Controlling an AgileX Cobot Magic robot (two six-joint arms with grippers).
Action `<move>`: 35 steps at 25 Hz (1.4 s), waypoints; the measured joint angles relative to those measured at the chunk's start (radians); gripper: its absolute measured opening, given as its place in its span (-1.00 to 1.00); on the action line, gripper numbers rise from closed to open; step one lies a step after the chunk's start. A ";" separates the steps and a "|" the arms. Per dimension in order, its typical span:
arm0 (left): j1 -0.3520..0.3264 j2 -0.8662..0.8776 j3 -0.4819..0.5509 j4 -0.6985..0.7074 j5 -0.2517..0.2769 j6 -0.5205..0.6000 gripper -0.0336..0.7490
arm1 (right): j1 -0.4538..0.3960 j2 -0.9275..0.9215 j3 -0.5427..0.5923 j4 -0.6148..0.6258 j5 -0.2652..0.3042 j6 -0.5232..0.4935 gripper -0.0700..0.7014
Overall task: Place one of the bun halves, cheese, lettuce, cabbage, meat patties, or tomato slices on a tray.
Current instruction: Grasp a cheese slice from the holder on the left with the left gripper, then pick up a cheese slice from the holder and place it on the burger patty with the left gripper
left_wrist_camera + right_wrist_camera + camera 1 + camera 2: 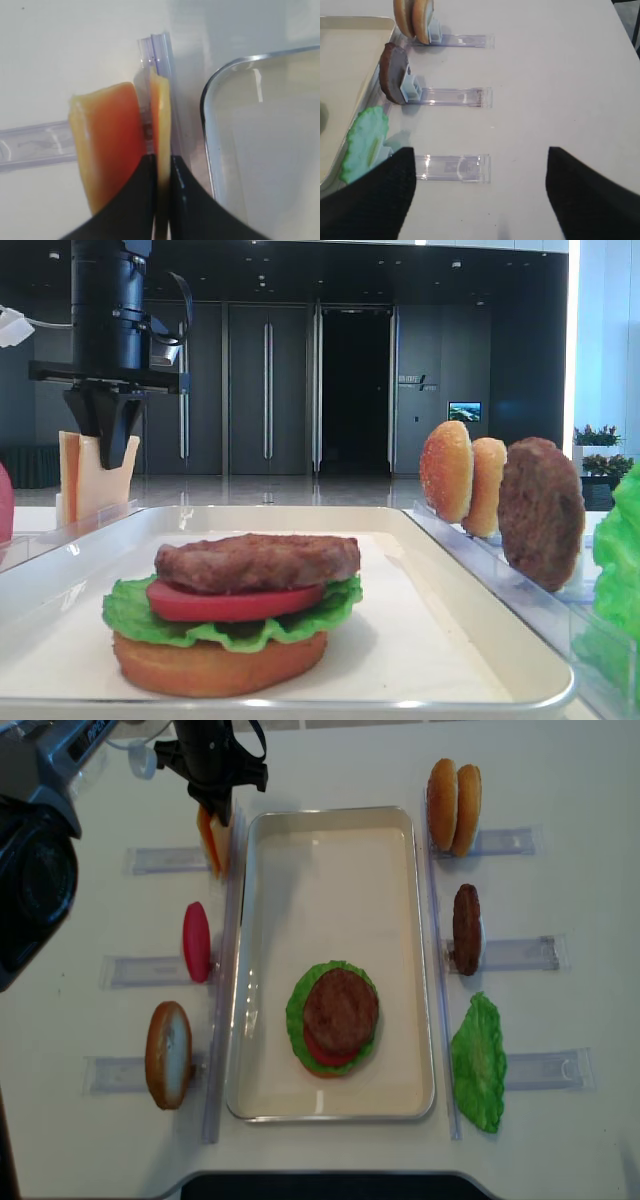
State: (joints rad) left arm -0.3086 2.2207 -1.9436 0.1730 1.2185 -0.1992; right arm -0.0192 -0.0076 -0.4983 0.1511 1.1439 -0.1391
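Observation:
In the left wrist view my left gripper [161, 157] is shut on a thin pale-yellow cheese slice [161, 110] that stands upright in a clear rack. A second, more orange slice [100, 140] stands just left of it. The cream tray [270, 140] has its corner right beside them. From above, the left gripper [222, 815] is over the cheese [210, 842] at the tray's [330, 890] far left corner. On the tray sits a stack [335, 1015] of bun half, lettuce, tomato slice and meat patty. My right gripper [477, 185] is open above bare table.
Left of the tray, clear racks hold a tomato slice [196, 942] and a bun half [168, 1055]. The racks on the right hold two bun halves [453, 792], a meat patty [466, 928] and a lettuce leaf [478, 1062]. A dark joint of my left arm fills the far left.

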 joint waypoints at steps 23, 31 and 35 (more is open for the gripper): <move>0.000 -0.170 0.018 -0.054 0.010 -0.032 -0.82 | 0.000 0.000 0.000 0.000 0.000 0.000 0.58; 0.000 -0.269 0.142 -0.122 0.014 -0.094 -0.82 | 0.000 0.000 0.000 0.000 0.000 0.000 0.58; -0.004 -0.313 0.212 -0.204 0.014 -0.099 -0.82 | 0.000 0.000 0.000 0.000 0.000 0.000 0.58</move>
State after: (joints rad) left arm -0.3126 1.9074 -1.7315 -0.0310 1.2329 -0.2983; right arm -0.0192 -0.0076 -0.4983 0.1511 1.1439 -0.1391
